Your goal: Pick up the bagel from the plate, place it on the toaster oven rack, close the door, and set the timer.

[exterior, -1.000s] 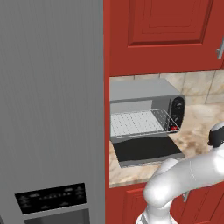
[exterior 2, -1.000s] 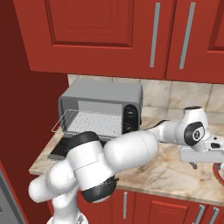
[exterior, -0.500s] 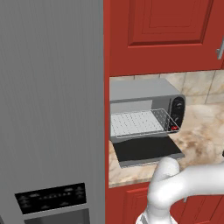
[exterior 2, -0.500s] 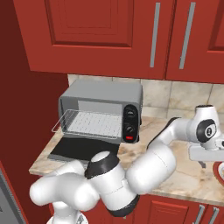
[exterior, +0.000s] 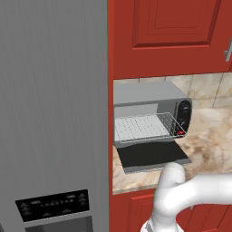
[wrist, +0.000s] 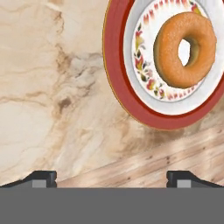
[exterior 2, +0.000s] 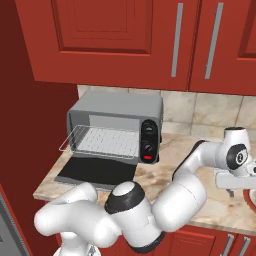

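Now hand [wrist: 111, 177] wide open, empty, above counter [wrist: 48, 87]; bagel [wrist: 186, 49] on plate [wrist: 131, 100].

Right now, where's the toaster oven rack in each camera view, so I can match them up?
Left base view: toaster oven rack at centre right, pulled out above the open door.
Right base view: rack left of centre, above the same door.
Hand view: looks down at the bagel on its plate instead.
Shared landmark: the marble counter.
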Available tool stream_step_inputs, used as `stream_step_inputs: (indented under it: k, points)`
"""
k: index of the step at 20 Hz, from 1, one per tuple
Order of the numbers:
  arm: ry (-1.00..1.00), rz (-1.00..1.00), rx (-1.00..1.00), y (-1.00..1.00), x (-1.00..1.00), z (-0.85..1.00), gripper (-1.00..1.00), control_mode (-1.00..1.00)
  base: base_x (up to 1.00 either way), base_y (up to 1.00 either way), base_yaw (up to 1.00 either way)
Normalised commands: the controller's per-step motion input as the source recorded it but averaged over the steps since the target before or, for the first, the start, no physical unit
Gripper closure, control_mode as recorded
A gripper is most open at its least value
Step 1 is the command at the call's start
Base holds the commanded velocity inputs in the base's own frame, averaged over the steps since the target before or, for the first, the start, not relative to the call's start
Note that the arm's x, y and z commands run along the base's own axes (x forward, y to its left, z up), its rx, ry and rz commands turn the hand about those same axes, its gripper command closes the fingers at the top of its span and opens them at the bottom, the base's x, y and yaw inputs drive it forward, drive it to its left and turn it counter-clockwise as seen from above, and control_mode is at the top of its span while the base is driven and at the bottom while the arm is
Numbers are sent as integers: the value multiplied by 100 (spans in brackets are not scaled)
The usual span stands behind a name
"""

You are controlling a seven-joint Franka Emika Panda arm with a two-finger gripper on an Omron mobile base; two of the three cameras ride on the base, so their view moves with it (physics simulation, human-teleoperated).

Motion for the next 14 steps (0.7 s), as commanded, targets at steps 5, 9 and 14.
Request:
stream_step_inputs:
  k: [5, 9, 14]
  points:
    - [-15, 10, 0, -30, 24, -13, -100, -100, 0, 0, 0]
    - [-8, 6, 0, -41, 21, 0, -100, -100, 0, 0, 0]
    - [-2, 2, 0, -40, 15, -2, -100, -100, 0, 0, 0]
